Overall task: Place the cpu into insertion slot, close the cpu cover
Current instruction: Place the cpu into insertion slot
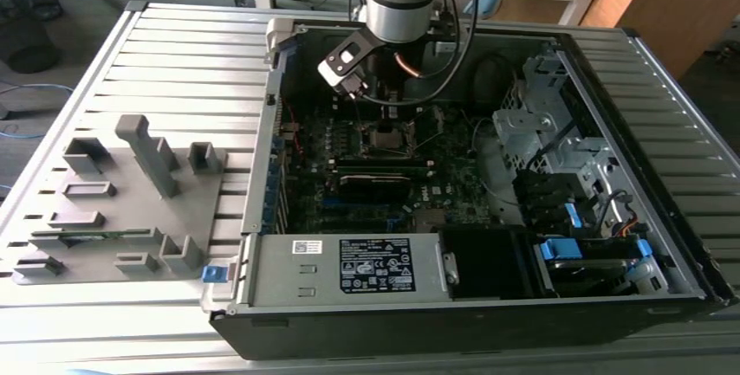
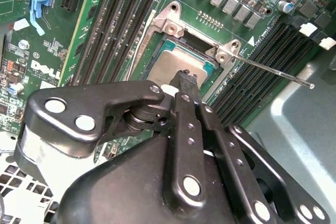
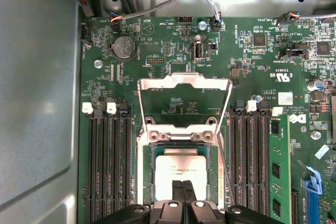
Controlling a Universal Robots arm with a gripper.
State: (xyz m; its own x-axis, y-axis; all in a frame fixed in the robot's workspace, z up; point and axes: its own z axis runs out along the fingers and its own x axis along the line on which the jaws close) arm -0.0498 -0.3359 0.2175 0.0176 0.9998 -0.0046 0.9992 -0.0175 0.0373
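Observation:
The cpu (image 3: 181, 167), a dull silver square chip, lies flat inside the insertion slot (image 3: 148, 177), a black socket with a silvery rim on the green board. The cpu cover (image 3: 157, 82), a hollow silvery frame, stands flipped open beyond the slot, with its thin wire lever (image 2: 273, 69) sticking out to the side. My gripper (image 3: 183, 190) hangs directly over the near half of the cpu (image 2: 170, 66), its two black fingertips pressed together and shut. In the exterior view the gripper (image 1: 387, 113) reaches down into the open case just above the slot (image 1: 387, 139).
Long black memory slots (image 3: 107, 166) flank the socket on both sides, with a green card (image 3: 278, 166) in one. A grey power-supply box (image 1: 347, 267) fills the case front; a drive cage (image 1: 543, 141) lines the exterior view's right. A grey fixture tray (image 1: 116, 193) lies outside.

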